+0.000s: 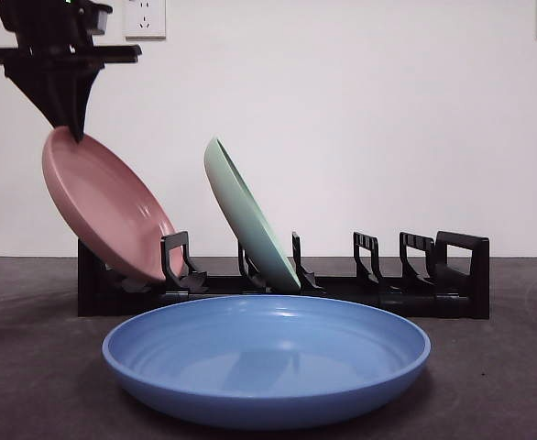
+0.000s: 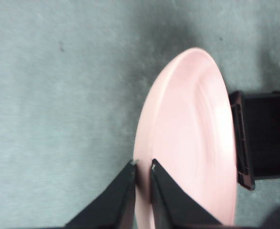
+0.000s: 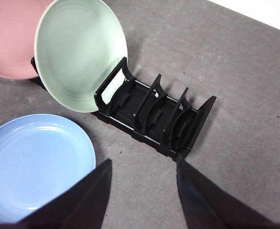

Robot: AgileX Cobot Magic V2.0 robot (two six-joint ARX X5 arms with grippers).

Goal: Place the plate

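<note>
A pink plate [image 1: 108, 215] leans tilted at the left end of the black dish rack [image 1: 433, 275], its lower rim down behind the first divider. My left gripper [image 1: 70, 128] comes down from the top left and is shut on the plate's upper rim. In the left wrist view the jaws of the left gripper [image 2: 142, 164] pinch the edge of the pink plate [image 2: 192, 143], with the rack's end [image 2: 264, 133] beside it. My right gripper [image 3: 142, 171] hangs open high above the table, holding nothing, near the rack [image 3: 154, 114].
A pale green plate [image 1: 248, 220] stands tilted near the rack's middle, also seen as the green plate [image 3: 78, 52] from above. A blue plate [image 1: 268, 353] lies flat on the dark table in front of the rack. Several slots toward the rack's right end hold nothing.
</note>
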